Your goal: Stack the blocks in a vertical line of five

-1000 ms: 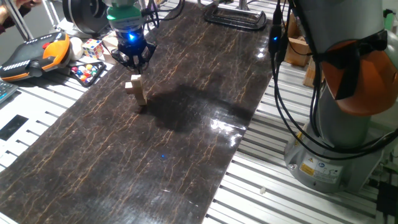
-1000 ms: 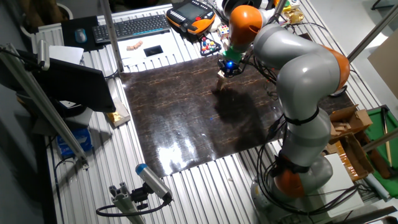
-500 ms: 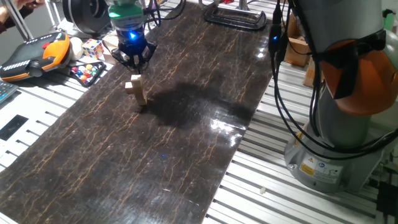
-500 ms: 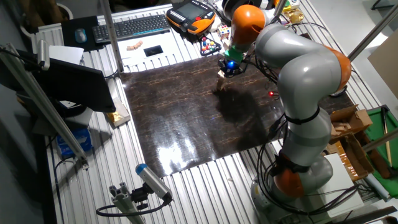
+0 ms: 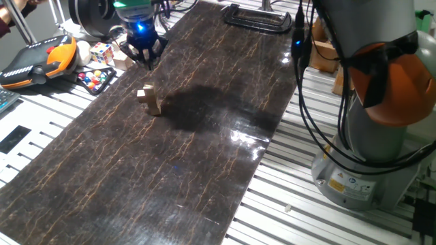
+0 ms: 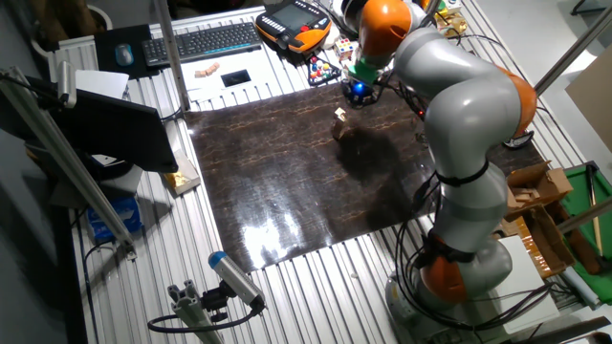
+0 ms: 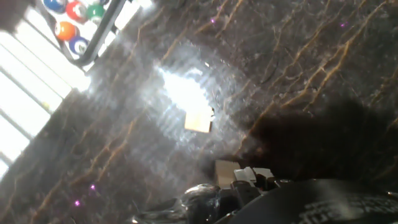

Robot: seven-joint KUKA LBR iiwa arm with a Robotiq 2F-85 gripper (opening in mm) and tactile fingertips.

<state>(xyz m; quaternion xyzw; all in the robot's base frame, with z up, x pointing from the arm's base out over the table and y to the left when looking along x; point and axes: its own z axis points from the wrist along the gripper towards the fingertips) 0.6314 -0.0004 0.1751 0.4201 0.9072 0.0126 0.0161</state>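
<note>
blocks point(image 5: 148, 99): showing light tan wood
mat point(image 5: 204, 156): showing dark brown with thin orange-gold veining
gripper point(image 5: 145, 56): glowing blue above black fingers
Rubik's cube point(image 5: 102, 52): showing mixed colours, beside the mat
arm point(image 6: 459, 105): showing grey with orange joints

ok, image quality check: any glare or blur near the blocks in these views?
Hand view: a blown-out glare patch on the dark table just above one block, and the whole frame is soft. One fixed view: the blocks read sharp, with glare further along the tabletop. The other fixed view: the blocks look tiny, glare at the near end.
</note>
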